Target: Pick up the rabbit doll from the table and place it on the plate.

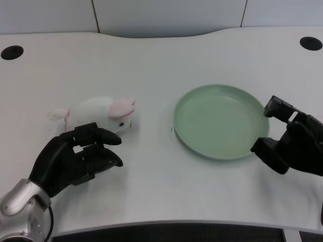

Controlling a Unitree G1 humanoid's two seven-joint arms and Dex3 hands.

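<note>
We see a small white plush rabbit doll with pink ears (101,112) lying on its side on the smooth white counter (151,55), left of centre, its head and pink ears turned toward the middle and its tail end pointing left. Our black many-fingered left hand (75,159) sits just in front of the doll, on the near side. Its fingers (103,136) are curled partway inward and point to the right in front of the rabbit; they hold nothing, and we cannot tell whether the tips touch the plush or stop just short of it. The silver left forearm (20,201) enters from the lower left corner. To the right of the doll, well apart from it, lies a round pale green shallow plate (184,103) with nothing on it. The rabbit doll is not on the plate.
</note>
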